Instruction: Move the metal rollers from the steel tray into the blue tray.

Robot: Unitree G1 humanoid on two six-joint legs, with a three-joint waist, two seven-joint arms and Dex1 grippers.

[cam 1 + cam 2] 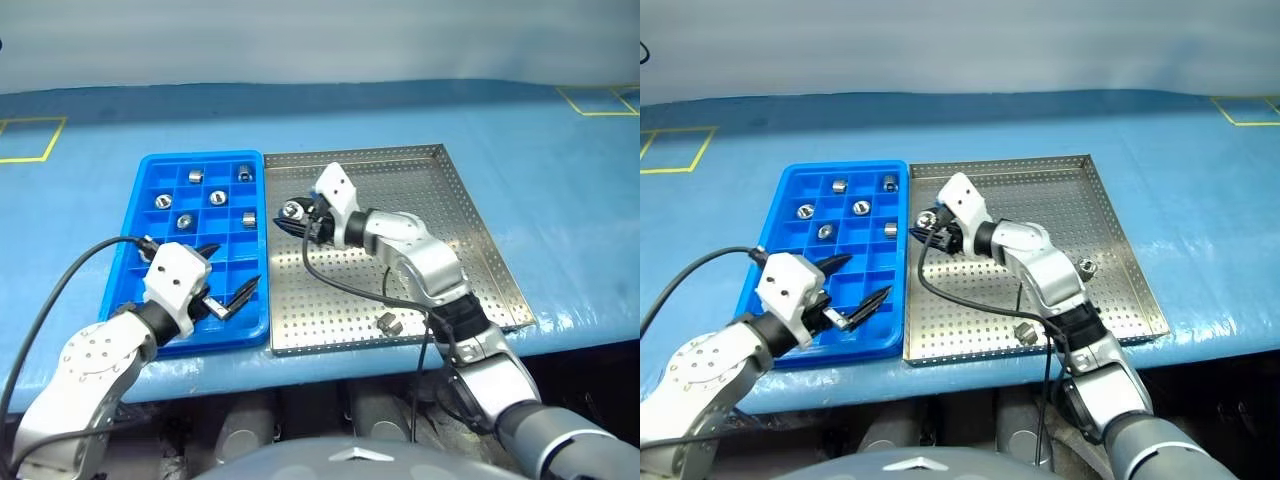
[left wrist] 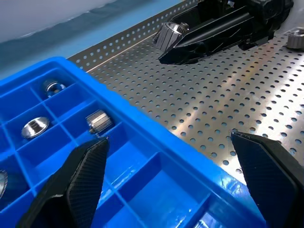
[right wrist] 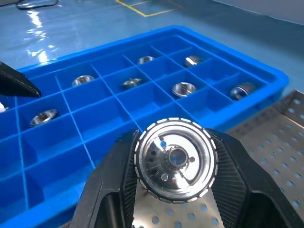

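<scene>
Eight rollers already sit in the blue tray [image 1: 150,300], each in its own cell, most near the far end; two more lie loose on the steel tray [image 1: 480,240], one near the front rim [image 1: 388,323] and one toward the right side [image 1: 1087,266]; another is carried by the right gripper [image 1: 292,213].

The risk now, judging by the carry, is a slip: the roller [image 3: 176,159] is pinched only across its ribbed rim between two narrow black fingers [image 3: 121,183], and it hangs over the steel tray just beside the blue tray's wall; a jolt or an early release would likely drop it back on the perforated floor, or onto the rim, from which it could roll away; a release over a divider instead of a cell might leave it tilted or bounce it into a filled cell; several near cells look empty, so there is room to aim.

The left gripper [image 1: 232,270] hovers over the near right part of the blue tray; should the right arm cross toward those cells, the two could meet.

The right pincer is closed on the roller, bore facing its wrist camera, fingers pressing both sides; the left pincer stands wide, its fingers [image 2: 83,173] well apart, holding and touching nothing.
</scene>
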